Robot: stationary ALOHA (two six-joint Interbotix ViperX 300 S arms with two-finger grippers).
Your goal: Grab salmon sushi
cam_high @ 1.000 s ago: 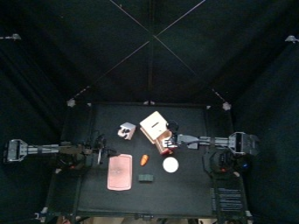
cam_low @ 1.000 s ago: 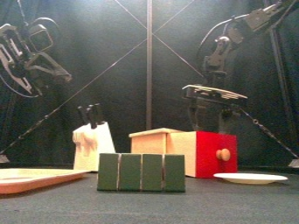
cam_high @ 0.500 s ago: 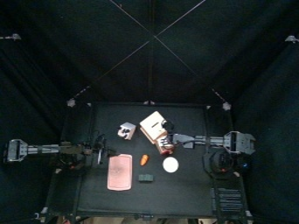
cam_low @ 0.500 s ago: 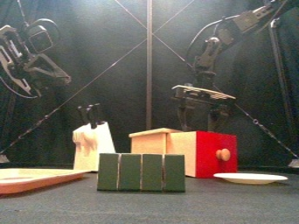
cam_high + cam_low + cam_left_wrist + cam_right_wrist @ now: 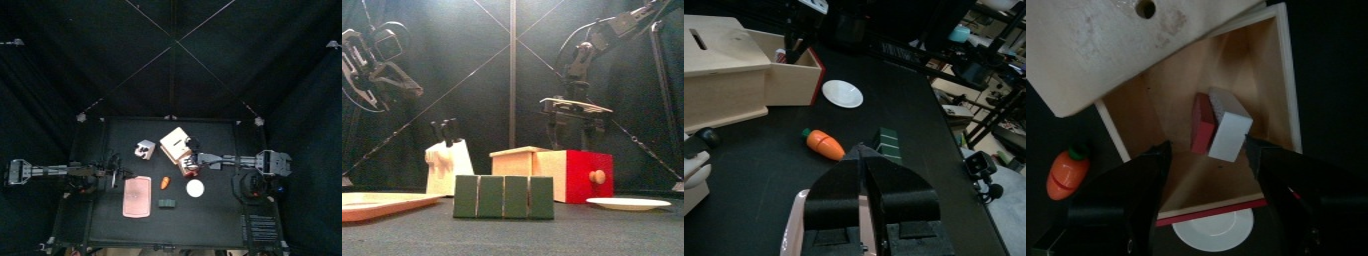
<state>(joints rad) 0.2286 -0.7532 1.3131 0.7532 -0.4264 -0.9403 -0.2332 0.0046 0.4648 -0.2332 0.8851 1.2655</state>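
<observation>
The salmon sushi (image 5: pixel 1224 124), a red-and-white piece, lies inside the open drawer of the wooden box (image 5: pixel 1186 40). My right gripper (image 5: pixel 1217 192) hangs open straight above the drawer, one jaw on each side of the sushi and not touching it. In the front view it (image 5: pixel 572 112) hovers above the box (image 5: pixel 543 170) with the red drawer front (image 5: pixel 589 176). In the top view it (image 5: pixel 195 160) is at the box's near right corner. The sushi is hidden in the front view. My left gripper (image 5: pixel 863 200) is shut and empty, resting at the table's left (image 5: pixel 96 180).
A carrot (image 5: pixel 164 182), a white plate (image 5: pixel 195 187) and a green block (image 5: pixel 167 202) lie in front of the box. A pink board (image 5: pixel 135 197) lies at the front left. A knife block (image 5: pixel 142 148) stands left of the box (image 5: pixel 175 141).
My right gripper has moved slightly left over the box's open drawer. The left arm has not moved.
</observation>
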